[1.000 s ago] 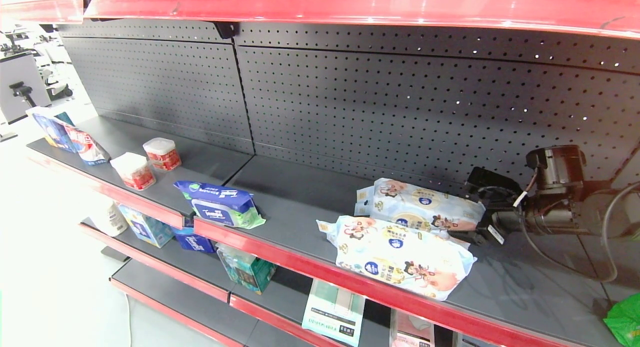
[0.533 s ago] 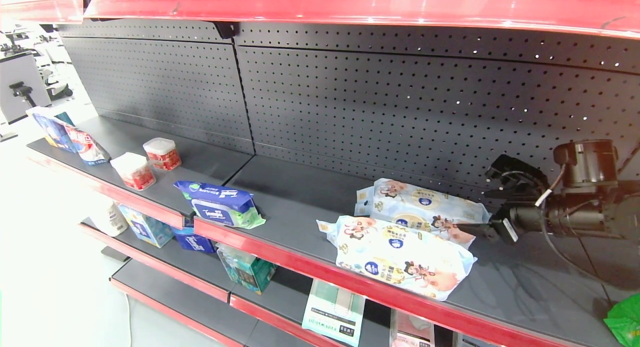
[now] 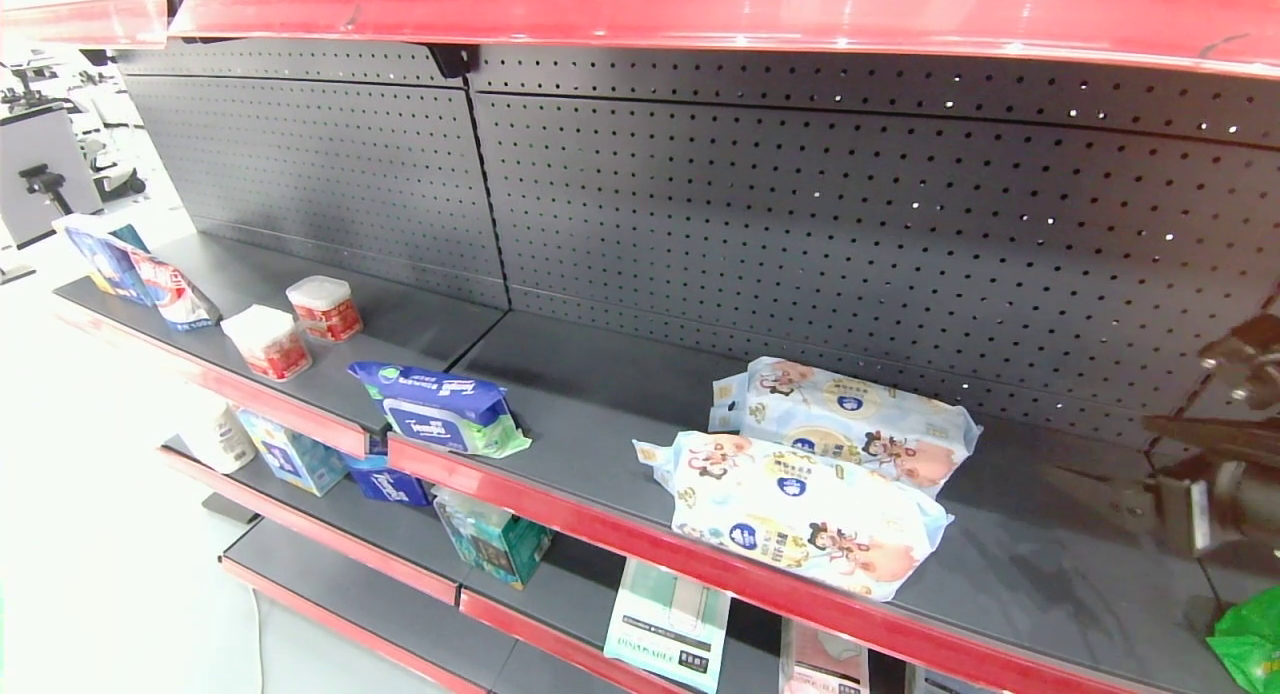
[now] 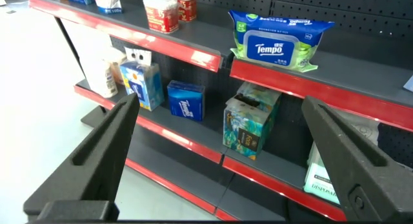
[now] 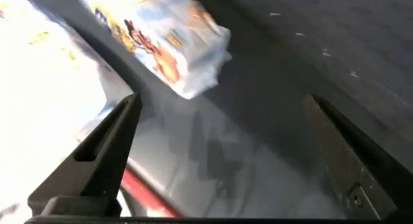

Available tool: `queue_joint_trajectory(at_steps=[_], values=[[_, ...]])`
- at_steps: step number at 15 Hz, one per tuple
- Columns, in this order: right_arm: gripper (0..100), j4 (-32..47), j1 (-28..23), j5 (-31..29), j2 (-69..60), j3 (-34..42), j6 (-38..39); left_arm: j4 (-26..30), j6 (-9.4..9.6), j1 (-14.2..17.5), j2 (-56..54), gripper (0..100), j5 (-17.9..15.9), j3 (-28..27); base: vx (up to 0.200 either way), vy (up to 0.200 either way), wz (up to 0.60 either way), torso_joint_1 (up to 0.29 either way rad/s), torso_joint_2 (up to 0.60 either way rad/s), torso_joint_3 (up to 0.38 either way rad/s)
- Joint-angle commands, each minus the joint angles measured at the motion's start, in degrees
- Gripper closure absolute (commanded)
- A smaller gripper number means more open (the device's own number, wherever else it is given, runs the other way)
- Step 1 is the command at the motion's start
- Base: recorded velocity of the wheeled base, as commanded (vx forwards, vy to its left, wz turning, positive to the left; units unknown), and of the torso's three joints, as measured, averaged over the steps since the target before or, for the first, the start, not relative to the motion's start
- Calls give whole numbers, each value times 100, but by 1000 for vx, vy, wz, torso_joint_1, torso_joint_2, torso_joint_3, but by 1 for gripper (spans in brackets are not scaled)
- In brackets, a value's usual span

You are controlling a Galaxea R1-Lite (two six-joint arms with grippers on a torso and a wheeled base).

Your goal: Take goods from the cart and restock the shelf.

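1. Head view: a pale-blue cartoon-printed soft pack lies flat at the back of the red-edged dark shelf board, with its long axis along the board's front edge.
2. A matching pack lies parallel at that edge.
3. The right gripper is over the board, spread wide and empty.
4. The left gripper is out in front of the board, wide and empty.

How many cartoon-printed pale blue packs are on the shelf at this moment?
2. The front pack lies at the red front edge of the shelf; the rear pack lies just behind it, nearer the pegboard. No more seem hidden.
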Motion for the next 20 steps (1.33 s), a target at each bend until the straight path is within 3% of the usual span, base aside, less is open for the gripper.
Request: queue_joint_trajectory(at_steps=[1,3,5,9,11,13,16,18,20], values=[[0,20,45,-1288,-3409,1596,585,-1,-2,3,0,0,0,1,0,0,0,0,0,0],[0,205,10,-1394,-4420,1763,647,-1,-2,3,0,0,0,1,0,0,0,0,0,0],[0,556,353,-866,-5132,2027,1122,-1,-2,3,0,0,0,1,0,0,0,0,0,0],[0,1453,397,-822,-6863,2651,1183,-1,-2,3,0,0,0,1,0,0,0,0,0,0],[0,1532,397,-778,-6863,2607,1297,-1,-2,3,0,0,0,1,0,0,0,0,0,0],[0,1523,397,-796,-6863,2607,1904,-1,-2,3,0,0,0,1,0,0,0,0,0,0],[0,1418,379,-1525,-6863,2651,1965,-1,42,3,0,0,-35,1,0,0,0,0,0,0],[0,1172,379,-1402,-6863,2765,1640,-1,42,3,0,0,-35,1,0,0,0,0,0,0],[0,1497,388,-1033,-6863,2765,1658,-1,42,3,0,0,-35,1,0,0,0,0,0,0]])
